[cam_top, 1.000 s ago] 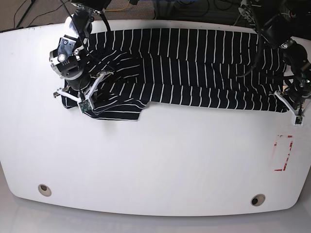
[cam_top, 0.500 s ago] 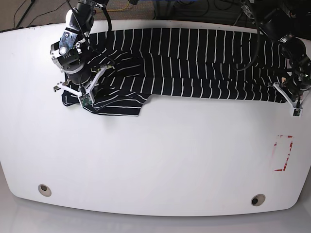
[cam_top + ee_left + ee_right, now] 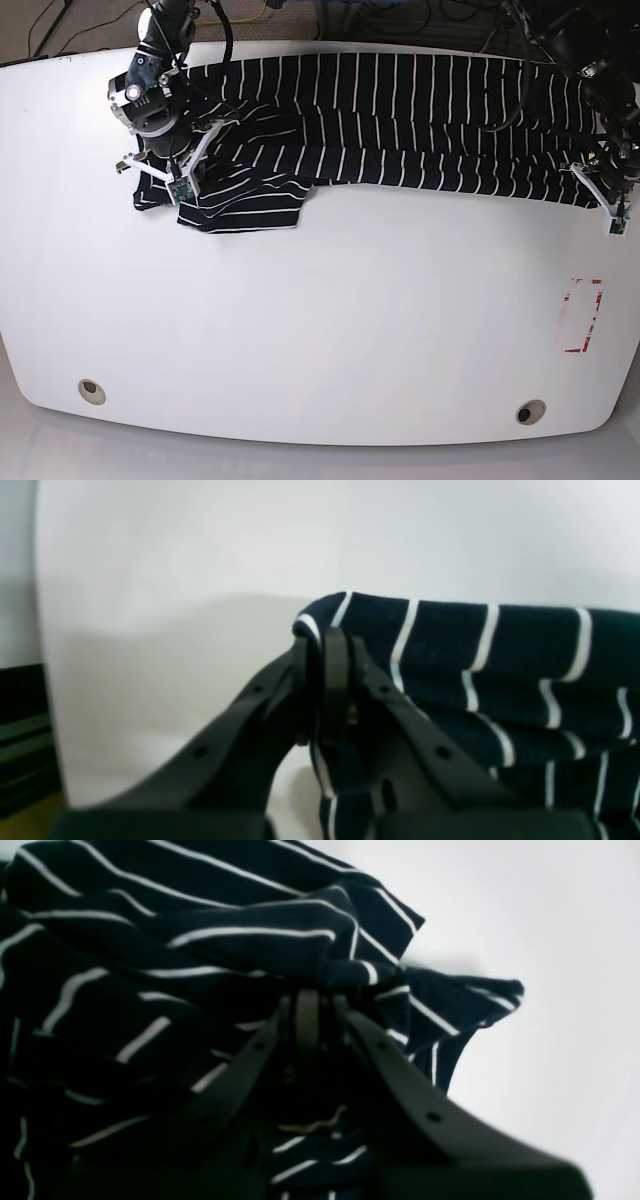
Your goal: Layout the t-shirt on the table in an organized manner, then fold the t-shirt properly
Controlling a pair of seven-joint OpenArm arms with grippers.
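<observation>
Across the white worktop (image 3: 320, 330) I've dragged the t-shirt (image 3: 400, 125) farther back, both arms' jaws pinching its ends, layout unfinished.

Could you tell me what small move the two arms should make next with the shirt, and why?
Probably both grippers should ease the near edge slightly farther back, lay it down and let go. The left gripper and right gripper are each shut on the t-shirt, which lies as a doubled band along the far edge, its sleeve bunched, so it is not yet flat.
</observation>
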